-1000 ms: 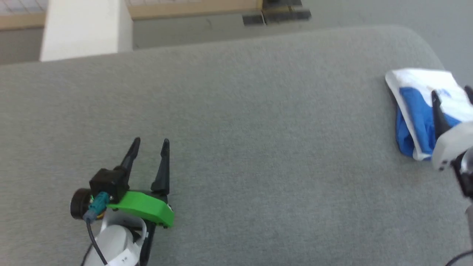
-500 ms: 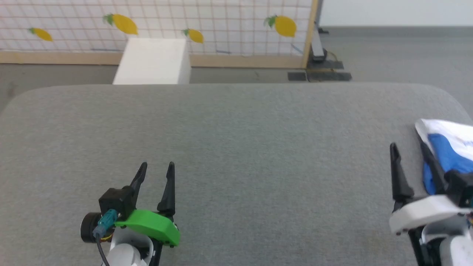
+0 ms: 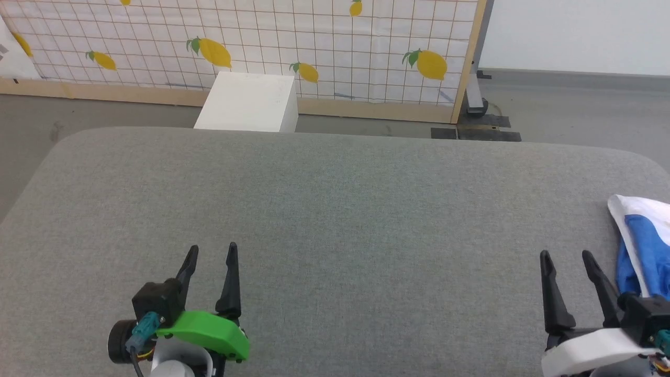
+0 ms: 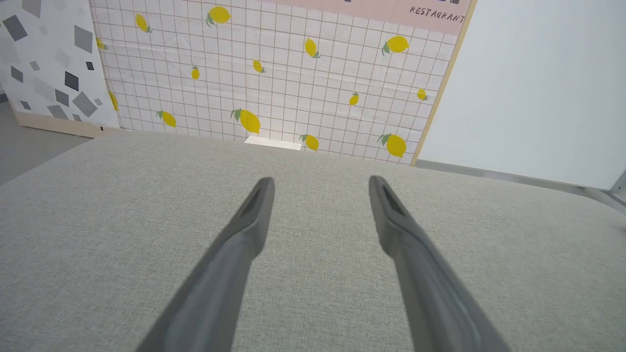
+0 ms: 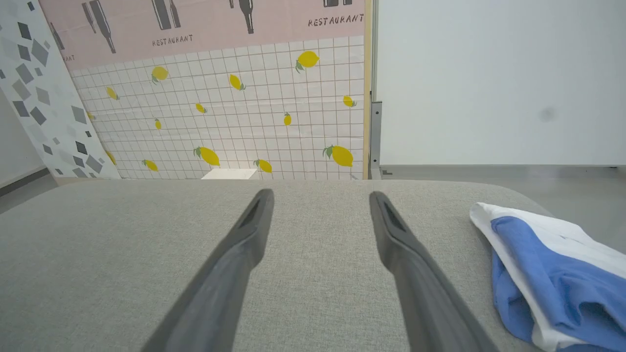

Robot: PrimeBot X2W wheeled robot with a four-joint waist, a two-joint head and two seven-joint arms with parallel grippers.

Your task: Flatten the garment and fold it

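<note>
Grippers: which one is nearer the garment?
The right gripper, white-mounted: the garment lies just to its right. The left gripper, green-mounted, sits far across the grey table.

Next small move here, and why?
Probably just park both arms: the garment lies as a compact folded bundle at the right edge of the table, and the left end effector and right end effector are open, empty, not touching it.

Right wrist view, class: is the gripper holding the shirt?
No, the right gripper is open and empty; the shirt lies apart beside it.
</note>
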